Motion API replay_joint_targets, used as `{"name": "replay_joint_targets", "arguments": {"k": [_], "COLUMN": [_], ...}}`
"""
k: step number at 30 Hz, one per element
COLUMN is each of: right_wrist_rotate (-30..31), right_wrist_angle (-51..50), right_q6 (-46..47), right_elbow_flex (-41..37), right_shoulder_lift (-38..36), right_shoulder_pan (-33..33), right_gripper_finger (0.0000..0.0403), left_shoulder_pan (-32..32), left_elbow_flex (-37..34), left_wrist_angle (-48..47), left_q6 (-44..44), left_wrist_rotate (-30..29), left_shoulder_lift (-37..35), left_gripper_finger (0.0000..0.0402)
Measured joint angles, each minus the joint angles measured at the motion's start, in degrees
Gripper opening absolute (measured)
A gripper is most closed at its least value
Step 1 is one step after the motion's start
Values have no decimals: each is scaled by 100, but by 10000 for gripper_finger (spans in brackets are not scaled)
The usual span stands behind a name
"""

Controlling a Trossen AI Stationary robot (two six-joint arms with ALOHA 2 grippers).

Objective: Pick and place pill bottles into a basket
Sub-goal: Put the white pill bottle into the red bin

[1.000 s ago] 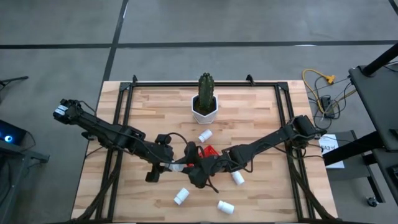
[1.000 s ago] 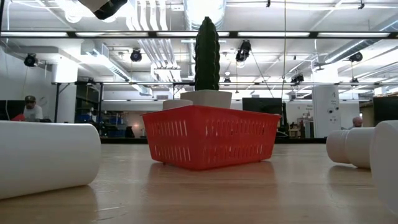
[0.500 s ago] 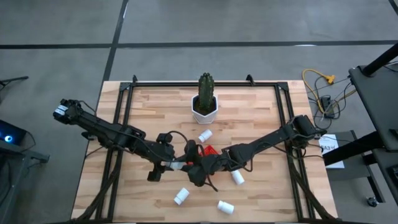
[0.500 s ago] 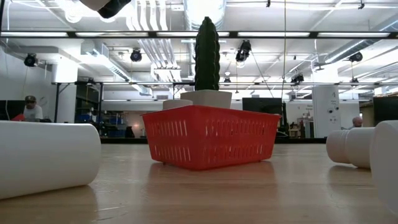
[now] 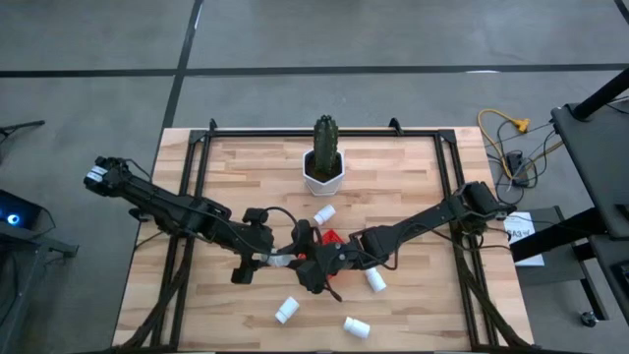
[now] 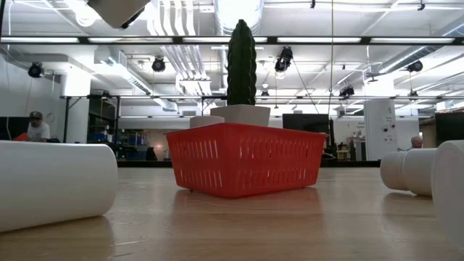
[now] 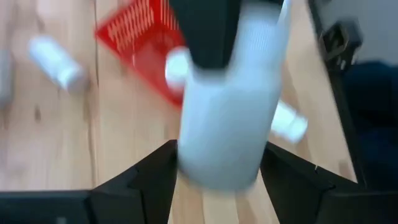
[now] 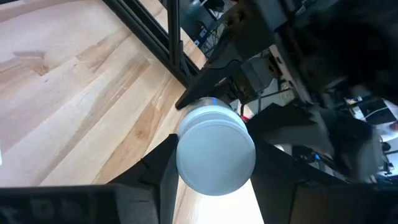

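Barely anything has shifted since a second back: both arms stay locked together over the middle of the table [image 5: 413, 197], with only a slight nudge at the top of the low view. We're mid-transfer. One pill bottle [image 7: 227, 124] hangs in the air between the two tools, just beside the red basket [image 5: 329, 238] on its left side. The right gripper [image 8: 214, 149] is clamped on that bottle, jaws snug against its sides. The left gripper [image 7: 217, 149] flanks the same bottle, and I cannot tell whether it grips or has let go. My read is that this is a handover. Next the bottle needs one clear owner, then a short carry over the basket's low wall and a release. Four more bottles [image 5: 324, 213] lie loose on the table, three toward the near edge. The cactus pot [image 5: 323, 172] stands toward the far edge.
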Motion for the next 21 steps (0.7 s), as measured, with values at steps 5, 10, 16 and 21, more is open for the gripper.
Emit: {"name": "replay_joint_targets", "arguments": {"k": [5,10,16,21], "right_wrist_rotate": [17,15,11,9], "right_wrist_angle": [-19,-233,-580,-963], "right_q6": [17,202,516,1022], "right_elbow_flex": [0,-2,-4,-6], "right_shoulder_lift": [0,0,0,0], "right_shoulder_pan": [-15,-28,-76,-193], "right_gripper_finger": [148,148,148,148], "left_shoulder_pan": [-4,-42,-81,-82], "left_elbow_flex": [-12,-33,-330,-974], "left_wrist_angle": [-441,-713,-711,-332], "left_q6": [-240,-427,-523,-655], "left_wrist_rotate": [18,2,-10,-28], "left_shoulder_lift": [-50,-164,-330,-542], "left_gripper_finger": [204,204,204,204]}}
